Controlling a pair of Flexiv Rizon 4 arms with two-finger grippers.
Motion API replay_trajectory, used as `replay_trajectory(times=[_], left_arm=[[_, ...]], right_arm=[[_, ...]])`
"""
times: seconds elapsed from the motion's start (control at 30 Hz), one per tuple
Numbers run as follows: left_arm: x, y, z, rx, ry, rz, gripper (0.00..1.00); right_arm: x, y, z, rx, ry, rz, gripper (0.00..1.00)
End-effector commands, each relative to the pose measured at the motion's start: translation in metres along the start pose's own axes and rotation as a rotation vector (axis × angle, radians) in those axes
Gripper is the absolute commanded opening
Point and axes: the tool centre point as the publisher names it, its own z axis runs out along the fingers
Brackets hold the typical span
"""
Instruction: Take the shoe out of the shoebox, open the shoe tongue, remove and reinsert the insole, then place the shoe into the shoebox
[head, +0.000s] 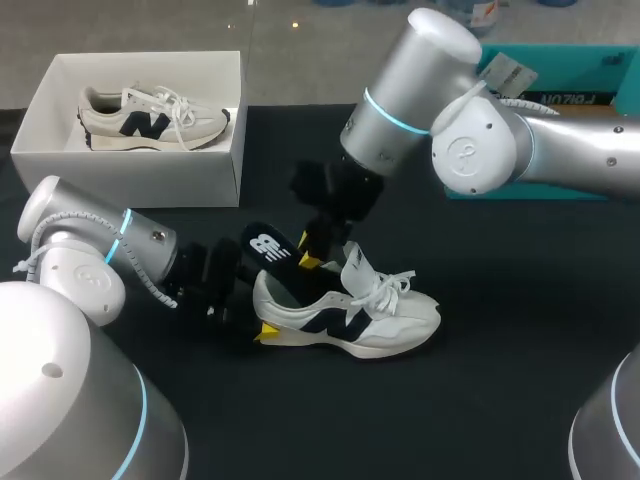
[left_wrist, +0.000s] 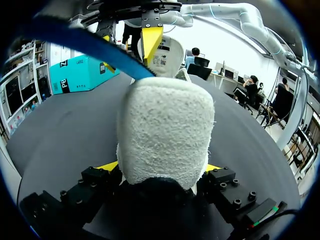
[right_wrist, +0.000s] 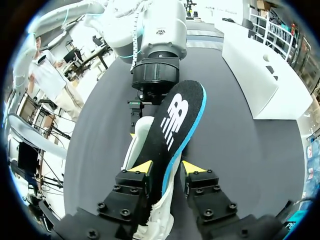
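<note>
A white sneaker (head: 350, 320) with a dark logo stands on its sole on the black table, toe to the right. My left gripper (head: 262, 312) is shut on its heel (left_wrist: 165, 130), one yellow tip on each side. A black insole (head: 268, 248) with a blue edge sticks up out of the shoe's opening. My right gripper (head: 312, 255) hangs over the opening. In the right wrist view the insole (right_wrist: 175, 120) runs between the right gripper's (right_wrist: 167, 167) parted fingers, with a small gap at one tip. The white shoebox (head: 215, 180) stands at the back left.
A second matching sneaker (head: 150, 118) lies inside the shoebox. A teal carton (head: 560, 75) sits at the back right behind my right arm. Bare black tabletop extends in front of and to the right of the shoe.
</note>
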Motion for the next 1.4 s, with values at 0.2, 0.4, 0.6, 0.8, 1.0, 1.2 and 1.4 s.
replay_trajectory(times=[0.2, 0.4, 0.6, 0.8, 1.0, 1.2, 1.4], left_arm=[[0.000, 0.001, 0.002, -0.001, 0.000, 0.000, 0.00], [0.000, 0.001, 0.002, -0.001, 0.000, 0.000, 0.00], [0.000, 0.001, 0.002, -0.001, 0.000, 0.000, 0.00], [0.000, 0.001, 0.002, -0.001, 0.000, 0.000, 0.00], [0.000, 0.001, 0.002, -0.001, 0.000, 0.000, 0.00], [0.000, 0.001, 0.002, -0.001, 0.000, 0.000, 0.00], [0.000, 0.001, 0.002, -0.001, 0.000, 0.000, 0.00]], right_arm=[[-0.002, -0.002, 0.021, -0.045, 0.035, -0.018, 0.34], [-0.001, 0.001, 0.022, -0.046, 0.041, -0.016, 0.00], [0.000, 0.010, 0.013, -0.058, 0.035, -0.038, 0.00], [-0.006, 0.022, -0.002, -0.077, 0.038, -0.060, 0.00], [-0.012, 0.035, -0.018, -0.162, 0.038, -0.098, 0.00], [-0.018, 0.050, -0.035, -0.197, 0.042, -0.134, 0.00], [-0.018, 0.050, -0.035, -0.197, 0.042, -0.134, 0.00]])
